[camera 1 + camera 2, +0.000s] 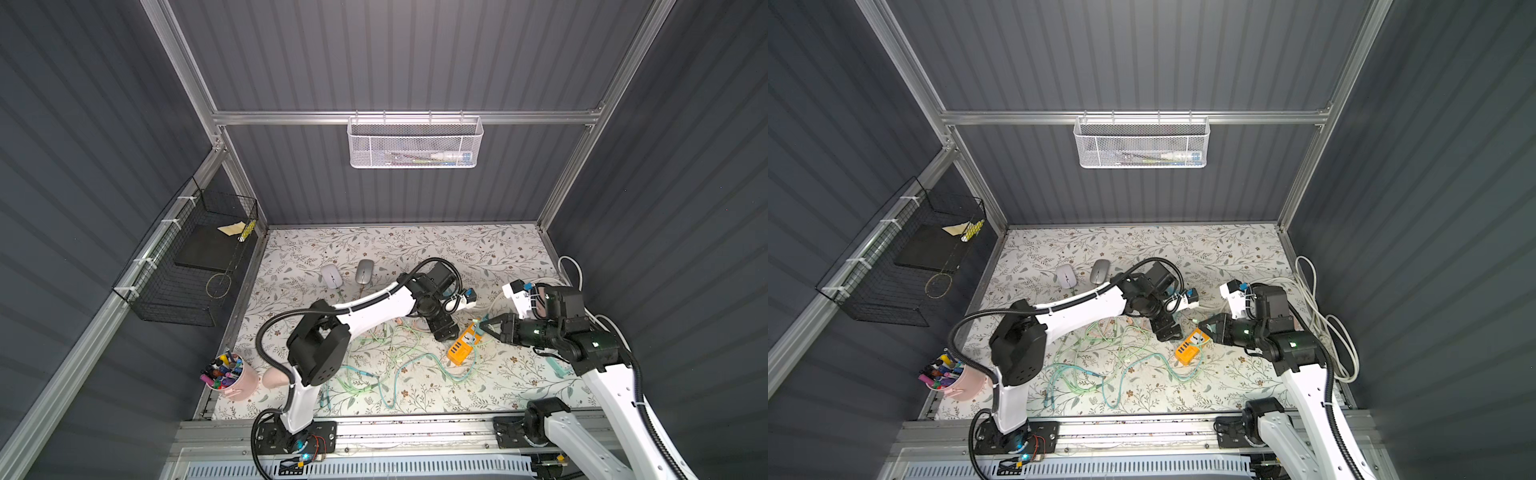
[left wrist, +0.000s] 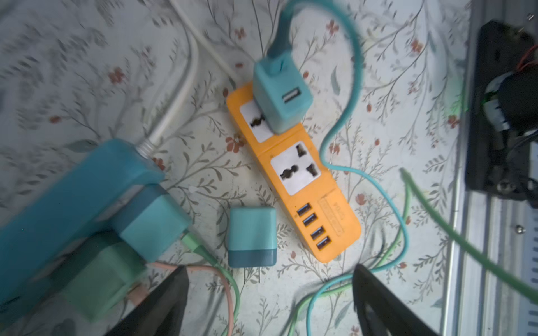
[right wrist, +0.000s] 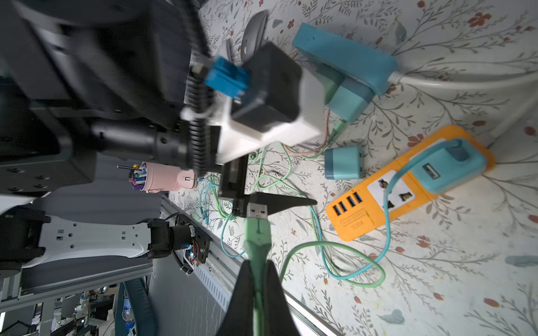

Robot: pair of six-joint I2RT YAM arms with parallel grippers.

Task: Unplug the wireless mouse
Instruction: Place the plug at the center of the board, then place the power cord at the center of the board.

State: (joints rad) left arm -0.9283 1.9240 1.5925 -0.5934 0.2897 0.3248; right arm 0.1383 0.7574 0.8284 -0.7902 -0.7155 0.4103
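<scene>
Two wireless mice, one white [image 1: 331, 276] and one grey [image 1: 365, 271], lie at the back left of the floral table; thin cables run from them toward the middle. My right gripper [image 3: 257, 270] is shut on a green USB cable [image 3: 257, 232], whose bare metal plug [image 3: 257, 211] points away from the orange power strip [image 3: 387, 192]. My left gripper [image 2: 269, 291] hangs open over the table, and a loose teal adapter [image 2: 251, 235] lies just ahead of its fingers. A teal charger [image 2: 281, 99] sits plugged into the orange strip [image 2: 294, 174]. In both top views the two grippers [image 1: 444, 334] [image 1: 486, 326] flank that strip [image 1: 463, 345].
A blue power strip [image 2: 72, 189] with adapters plugged in lies beside the orange one. Green and teal cables [image 1: 395, 361] tangle across the table's front. A pink cup of markers [image 1: 230, 376] stands front left. Wire baskets hang on the left wall [image 1: 187, 266] and back wall [image 1: 413, 143]. White cables [image 1: 569, 270] run along the right edge.
</scene>
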